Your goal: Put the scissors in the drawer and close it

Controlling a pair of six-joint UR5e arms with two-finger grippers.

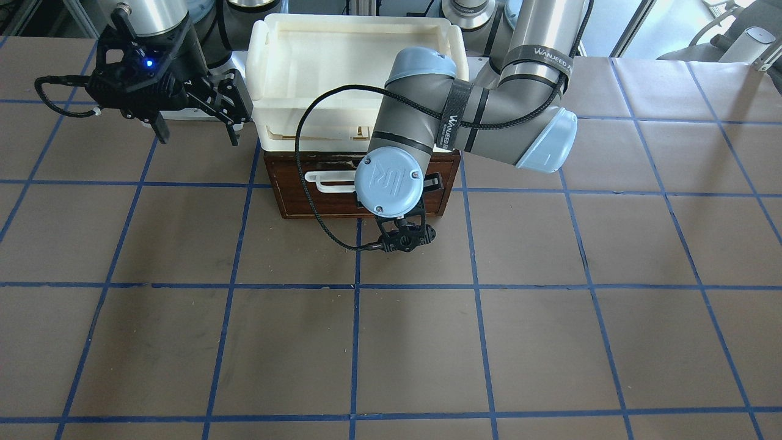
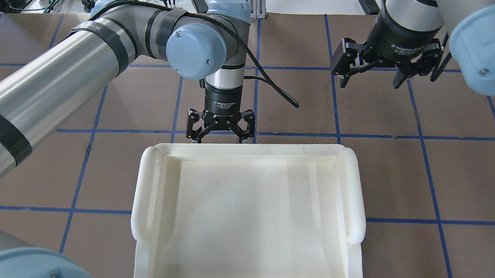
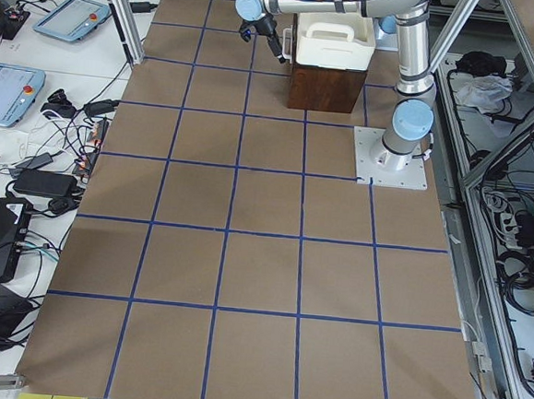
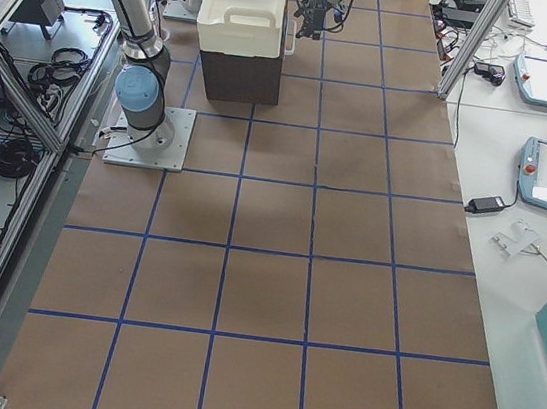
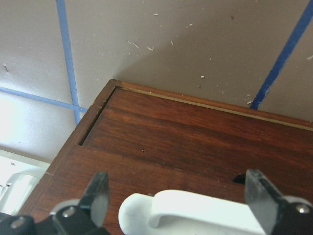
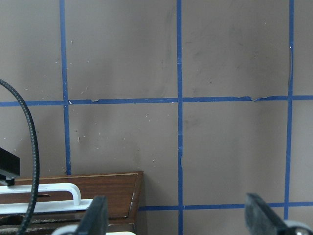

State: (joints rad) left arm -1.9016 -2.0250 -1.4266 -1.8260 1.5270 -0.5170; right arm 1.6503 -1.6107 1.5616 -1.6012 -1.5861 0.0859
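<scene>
Spread wide at the bottom of the left wrist view, the fingers [image 5: 98,196] of the left gripper [image 5: 178,193] stand apart on either side of the white bar handle [image 5: 195,210], clamping nothing, though whether they touch it cannot be told. Behind the handle, the drawer [image 5: 186,142] shows its dark reddish-brown front sitting level with the frame [image 5: 68,161] around it, beneath the cream-white tray [image 2: 358,197]. Off to the side, the right gripper [image 2: 369,84] hangs over the brown counter [image 1: 550,342] with its fingers likewise apart, well clear of the drawer.
</scene>
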